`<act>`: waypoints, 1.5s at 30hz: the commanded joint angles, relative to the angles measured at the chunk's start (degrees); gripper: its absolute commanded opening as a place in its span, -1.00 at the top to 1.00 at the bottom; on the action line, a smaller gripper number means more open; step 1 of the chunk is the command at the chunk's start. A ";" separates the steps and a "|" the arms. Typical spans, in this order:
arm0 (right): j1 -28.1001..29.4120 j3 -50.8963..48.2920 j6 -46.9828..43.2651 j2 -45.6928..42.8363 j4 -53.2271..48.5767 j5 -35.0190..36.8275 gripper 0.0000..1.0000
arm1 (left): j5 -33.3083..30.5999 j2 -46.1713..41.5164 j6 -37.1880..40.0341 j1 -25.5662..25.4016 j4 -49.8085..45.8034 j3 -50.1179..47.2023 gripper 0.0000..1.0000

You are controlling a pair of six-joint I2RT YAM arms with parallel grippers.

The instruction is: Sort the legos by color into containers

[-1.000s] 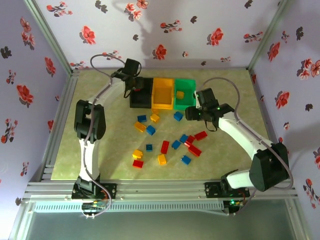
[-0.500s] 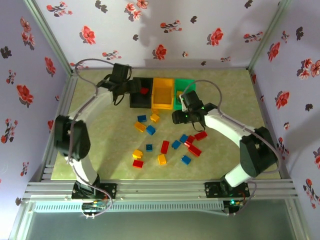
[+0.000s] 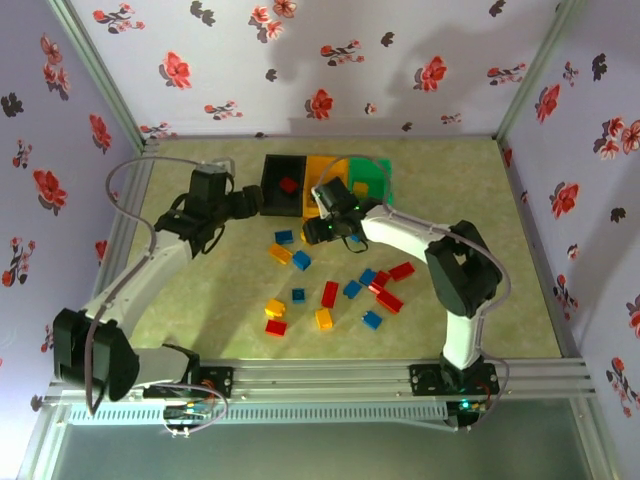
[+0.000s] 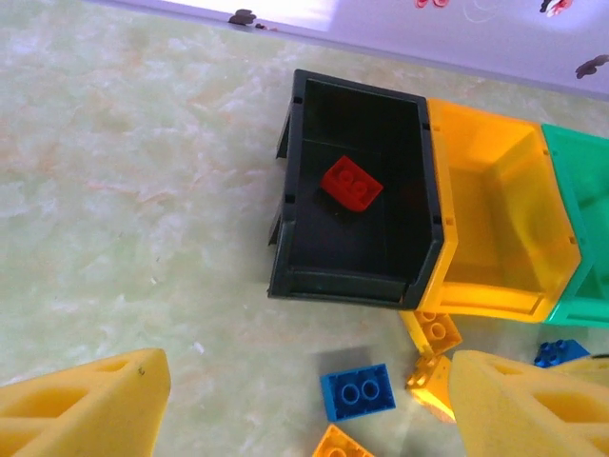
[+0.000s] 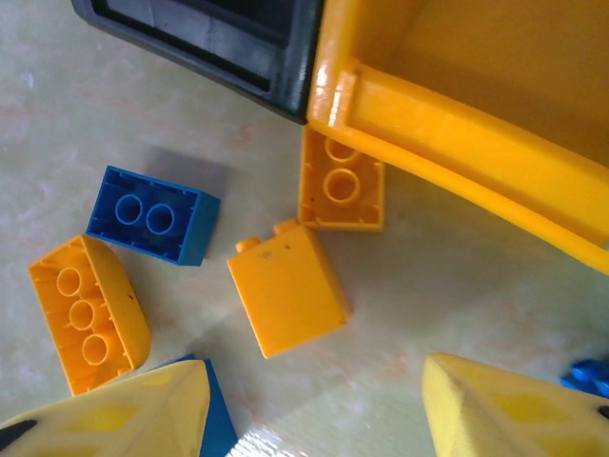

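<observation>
Legos (image 3: 329, 294) scattered on desk (image 3: 220, 300) | red square plastic brick (image 4: 350, 184) in black plastic bin (image 4: 354, 287) | left gripper (image 4: 303, 381) wide open, empty | right gripper (image 5: 314, 373) open, empty, above yellow plastic brick (image 5: 287, 298) beside orange plastic bin (image 5: 457, 143)

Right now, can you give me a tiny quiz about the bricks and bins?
1. How many bricks lie in the black bin?
2. True or false: the orange bin stands between the black bin and the green bin.
3. The left gripper is: A) holding something, B) open and empty, C) shut tight.
Key: 1. One, a red brick. 2. True. 3. B.
</observation>
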 commanded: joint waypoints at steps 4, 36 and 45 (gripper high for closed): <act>1.75 3.77 -2.83 4.85 -0.35 1.86 -0.21 | -1.32 -2.58 -0.95 -0.11 0.75 -0.90 -0.57; 2.09 3.74 -5.61 2.60 -3.79 6.28 0.57 | -1.27 -0.26 -1.62 -2.08 -1.46 0.92 -0.60; 0.14 1.56 -6.21 -7.60 -7.37 8.28 0.60 | -1.23 1.33 -2.06 -3.35 -1.24 1.74 -0.60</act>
